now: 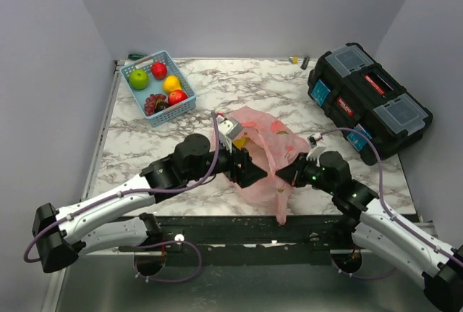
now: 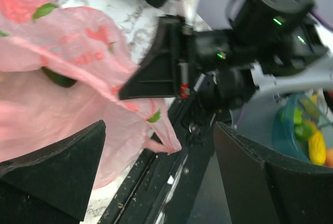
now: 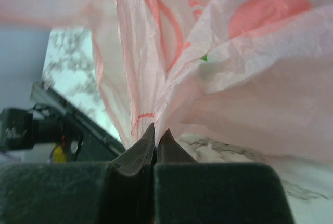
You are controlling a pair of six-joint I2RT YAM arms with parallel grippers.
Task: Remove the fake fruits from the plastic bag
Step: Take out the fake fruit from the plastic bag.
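The pink plastic bag (image 1: 264,149) lies crumpled near the table's front edge, and a loose corner (image 2: 165,142) hangs over that edge. A green fake fruit (image 2: 58,77) shows through the film, and something yellow (image 1: 242,138) sits at the bag's mouth. My right gripper (image 3: 156,133) is shut on a fold of the bag's film; from above it (image 1: 287,174) holds the bag's right side. My left gripper (image 2: 161,167) stands open beside the bag's left side (image 1: 249,171), gripping nothing. Other fake fruits lie in the blue basket (image 1: 160,57): a green apple (image 1: 138,78), red apples (image 1: 178,98) and a yellow piece (image 1: 171,83).
A black toolbox (image 1: 369,98) stands at the back right. The blue basket sits at the back left corner. Below the table's front edge, a teal container (image 2: 291,135) holds yellow and green items. A black rail (image 1: 239,229) runs along the near edge.
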